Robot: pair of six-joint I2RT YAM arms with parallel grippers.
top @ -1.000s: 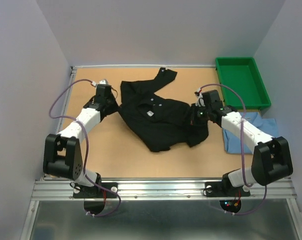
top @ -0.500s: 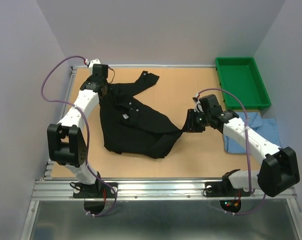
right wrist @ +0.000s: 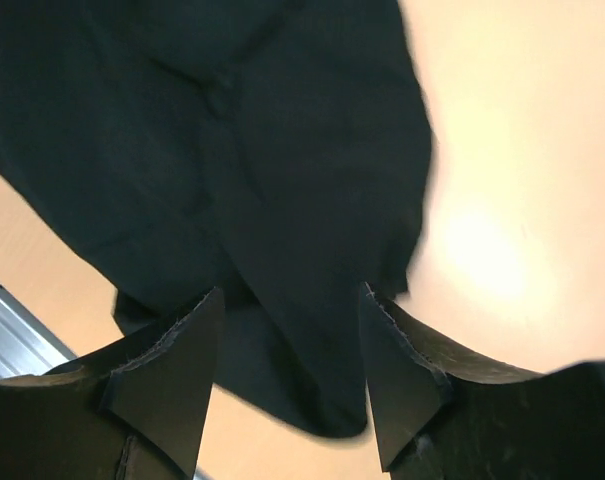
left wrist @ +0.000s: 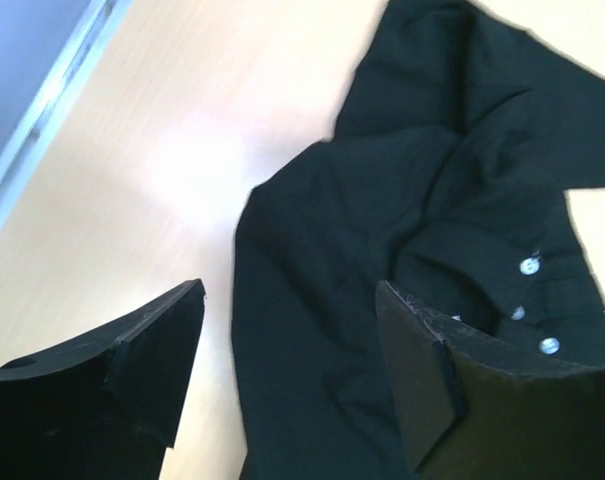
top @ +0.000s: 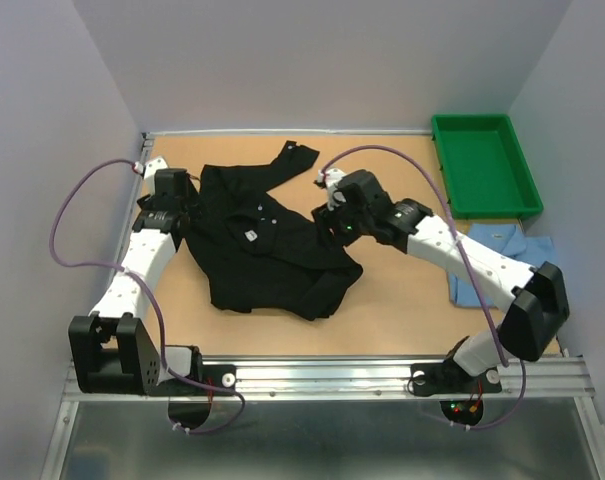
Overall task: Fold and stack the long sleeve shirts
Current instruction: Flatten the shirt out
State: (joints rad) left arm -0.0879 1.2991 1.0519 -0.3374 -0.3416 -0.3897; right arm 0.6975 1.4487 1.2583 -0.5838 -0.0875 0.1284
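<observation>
with left jaws and right jaws spread empty over the rumpled black button-front cloth shirt [top: 267, 245] lying centre-left on the tan counter [top: 402, 300], flattening seems in hand; next, each must pinch an edge and pull it flat.

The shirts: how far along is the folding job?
Done: the light blue shirt looks folded by the green tray. In hand: the black shirt lies rumpled, left claw and right claw open above it. Left: folding it, then stacking both.
</observation>
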